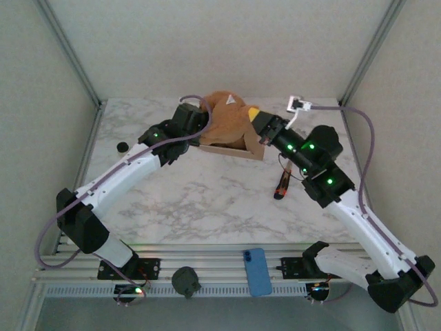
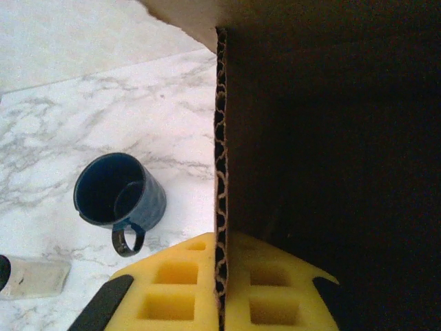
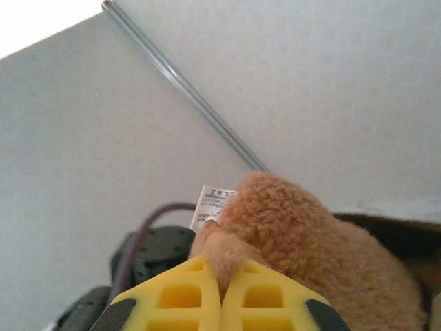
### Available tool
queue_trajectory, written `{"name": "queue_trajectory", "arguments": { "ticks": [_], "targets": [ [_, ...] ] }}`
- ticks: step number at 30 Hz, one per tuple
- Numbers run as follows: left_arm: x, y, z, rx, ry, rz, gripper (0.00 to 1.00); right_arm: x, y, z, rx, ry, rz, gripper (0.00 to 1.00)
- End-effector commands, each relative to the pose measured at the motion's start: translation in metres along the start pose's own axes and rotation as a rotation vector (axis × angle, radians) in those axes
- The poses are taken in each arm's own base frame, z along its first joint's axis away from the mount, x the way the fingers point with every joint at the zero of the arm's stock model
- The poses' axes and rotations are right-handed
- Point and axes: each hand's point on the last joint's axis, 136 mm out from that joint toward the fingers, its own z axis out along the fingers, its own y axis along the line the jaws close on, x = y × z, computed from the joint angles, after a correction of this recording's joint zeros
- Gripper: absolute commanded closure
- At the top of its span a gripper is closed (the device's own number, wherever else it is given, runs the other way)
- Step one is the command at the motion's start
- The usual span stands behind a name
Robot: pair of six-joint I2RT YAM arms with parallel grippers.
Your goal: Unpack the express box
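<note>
You have the brown cardboard express box [image 1: 231, 149] at the far middle of the marble-topped table [image 1: 207, 200], and the brown plush toy [image 1: 227, 114] is being lifted out of it, rising above the rim. The left gripper [image 2: 220, 296] straddles the box's left wall, one finger inside and one outside, clamped on it. The right gripper [image 3: 220, 298] pinches the toy from the right. The dark blue ceramic mug [image 2: 118, 196] sits on the table just outside that left wall. Nearer you, the blue rectangular phone [image 1: 258, 271] lies on the metal rail [image 1: 207, 265] between the arm bases
</note>
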Motion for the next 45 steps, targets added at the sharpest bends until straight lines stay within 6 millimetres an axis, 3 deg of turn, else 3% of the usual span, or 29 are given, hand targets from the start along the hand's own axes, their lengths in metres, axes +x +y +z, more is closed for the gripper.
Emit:
{"name": "queue_trajectory", "arguments": {
  "ticks": [1, 7, 13, 19, 24, 30, 37, 45],
  "targets": [
    [0.016, 0.017, 0.003, -0.062, 0.049, 0.02, 1.0, -0.079, 0.062, -0.045, -0.166, -0.322, -0.059, 1.0],
    [0.014, 0.016, 0.003, -0.057, 0.051, 0.018, 1.0, -0.084, 0.063, -0.049, -0.17, -0.352, -0.049, 1.0],
    [0.019, 0.015, 0.006, -0.058, 0.07, 0.022, 1.0, -0.101, 0.083, -0.048, -0.195, -0.365, -0.093, 1.0],
    [0.017, 0.012, 0.007, -0.047, 0.072, 0.013, 1.0, -0.112, 0.082, -0.042, -0.065, -0.309, -0.2, 1.0],
    [0.02, 0.007, 0.011, -0.032, 0.089, 0.0, 1.0, -0.117, 0.062, -0.038, 0.07, -0.289, -0.292, 1.0],
    [0.04, 0.002, 0.013, -0.017, 0.156, -0.046, 1.0, -0.13, 0.028, -0.018, 0.219, -0.239, -0.392, 1.0],
    [0.061, 0.012, 0.002, -0.035, 0.198, -0.076, 1.0, -0.151, -0.027, 0.01, 0.328, -0.191, -0.388, 1.0],
    [0.071, 0.007, -0.004, 0.017, 0.21, -0.107, 1.0, -0.148, -0.097, 0.029, 0.457, -0.159, -0.383, 1.0]
  ]
}}
